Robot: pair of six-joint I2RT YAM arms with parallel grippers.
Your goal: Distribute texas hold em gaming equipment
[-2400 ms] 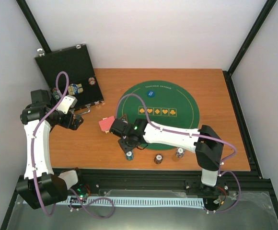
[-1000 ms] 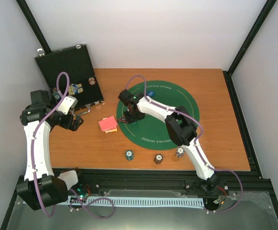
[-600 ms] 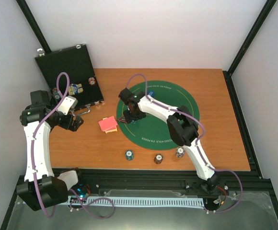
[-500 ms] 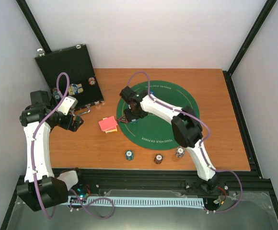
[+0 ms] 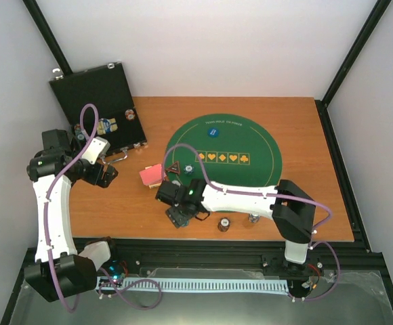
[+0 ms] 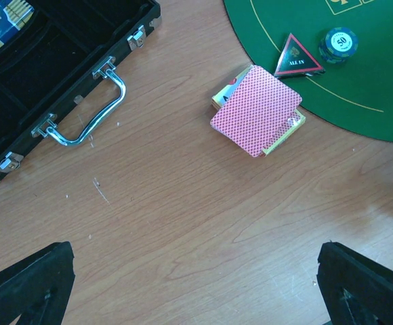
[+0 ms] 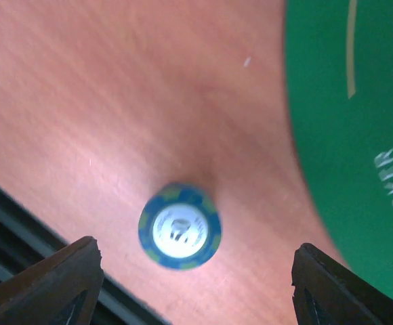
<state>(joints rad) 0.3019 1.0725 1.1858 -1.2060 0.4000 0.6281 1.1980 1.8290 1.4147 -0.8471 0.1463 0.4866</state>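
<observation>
- Only the top view gives you both arms at once. The left end effector (image 5: 104,175) hangs over bare surface (image 5: 318,149) left of the mat (image 5: 251,177). The right end effector (image 5: 178,217) sits just off the mat's near-left rim.
- Only your right wrist view shows what lies under the right end effector: a blue stack (image 7: 179,227) of chips with pale edge stripes, on the wood just off the mat. The fingers (image 7: 61,281) stand spread on either side of it, clear of it.
- Your left wrist view shows its own fingers (image 6: 27,288) spread wide, with nothing between them.
- For writing, the left wrist view reads "ALL IN" on the triangle (image 6: 297,57), which is black with a red edge. It also reads "50" on the short stack of chips just beside it. Both lie at the mat's left edge.
- The right wrist view reads "POKER" along the mat's rim. The arc of lettering in the top view is too small to read surely.
- The cards (image 6: 256,110) are a skewed pile of red criss-cross backs with yellow edges peeking beneath. They lie on the wood just left of the mat, near the triangle.
- The top view also shows a blue button (image 5: 212,132) on the mat's far part, beyond a row of five yellow suit marks. Two more stacks (image 5: 223,224) stand off the mat's near rim.
- The case (image 6: 47,61) lies open, far-left of the mat, its handle towards the cards.
</observation>
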